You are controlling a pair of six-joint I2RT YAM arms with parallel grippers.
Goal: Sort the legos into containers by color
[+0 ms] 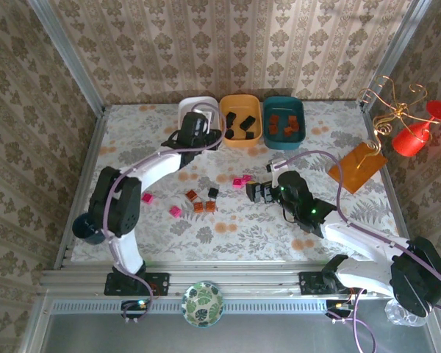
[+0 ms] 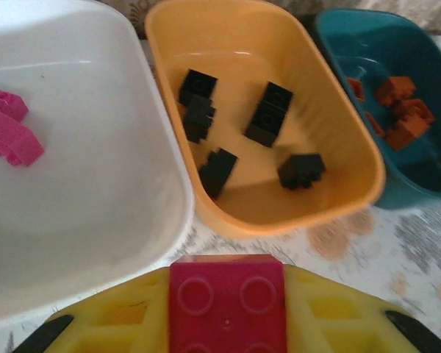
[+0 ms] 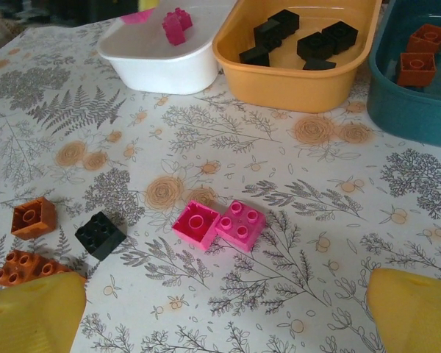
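Observation:
My left gripper (image 2: 228, 309) is shut on a magenta lego (image 2: 227, 283), hovering at the near rim of the white tray (image 2: 81, 206), which holds two pink legos (image 2: 7, 132). The orange-yellow tray (image 2: 353, 158) carries several black legos (image 2: 268, 114); the teal tray (image 2: 426, 187) has orange-brown ones (image 2: 400, 110). My right gripper (image 3: 224, 323) is open, held well above the table, with two pink legos (image 3: 219, 224) just ahead of its fingers. A black lego (image 3: 101, 234) and orange-brown legos (image 3: 33, 217) lie to its left. From above, two more pink legos (image 1: 147, 197) lie further left.
A flat orange card (image 1: 356, 165) lies at the right, beside a red stand with gold wire (image 1: 415, 132). A dark blue mug (image 1: 84, 228) sits at the left table edge, and a green patterned bowl (image 1: 203, 303) rests on the front rail.

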